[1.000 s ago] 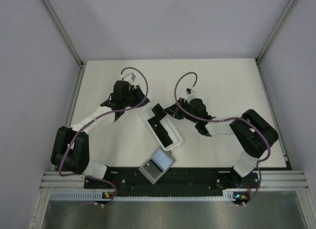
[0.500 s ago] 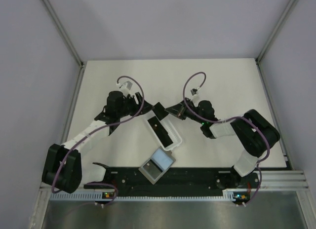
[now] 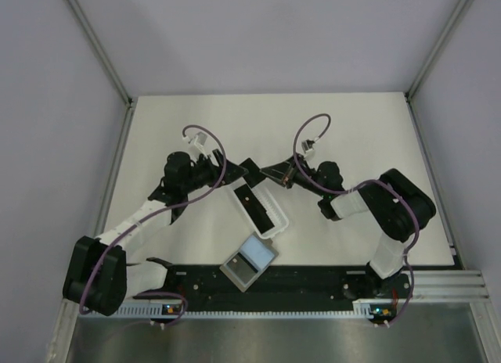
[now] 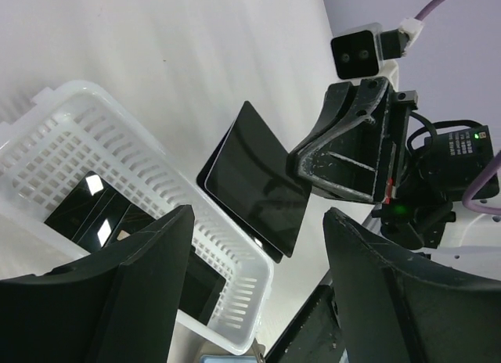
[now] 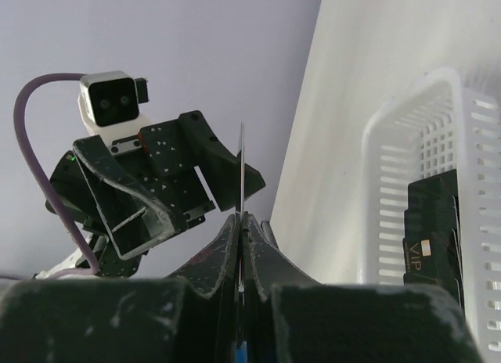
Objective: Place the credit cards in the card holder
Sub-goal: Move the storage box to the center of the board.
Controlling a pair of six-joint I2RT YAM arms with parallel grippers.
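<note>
My right gripper (image 3: 272,174) (image 5: 241,216) is shut on a black credit card (image 3: 251,167) (image 5: 241,171), held roughly flat above the far end of the white tray. In the left wrist view the same card (image 4: 254,187) hangs tilted just beyond my left gripper (image 4: 258,219) (image 3: 233,175), whose jaws stand wide apart on either side of it without touching. More credit cards (image 4: 94,214) (image 5: 430,230) lie in the tray. The grey card holder (image 3: 249,263) lies open near the table's front edge, between the arm bases.
The white slotted tray (image 3: 270,214) (image 4: 70,128) (image 5: 407,144) lies slantwise at the table's middle, under both grippers. Purple cables loop above each wrist. Grey walls and metal posts close in the left, right and far sides.
The left gripper has opened wide and swung right, up to the card. The right gripper has risen a little and turned, still shut on the card.
</note>
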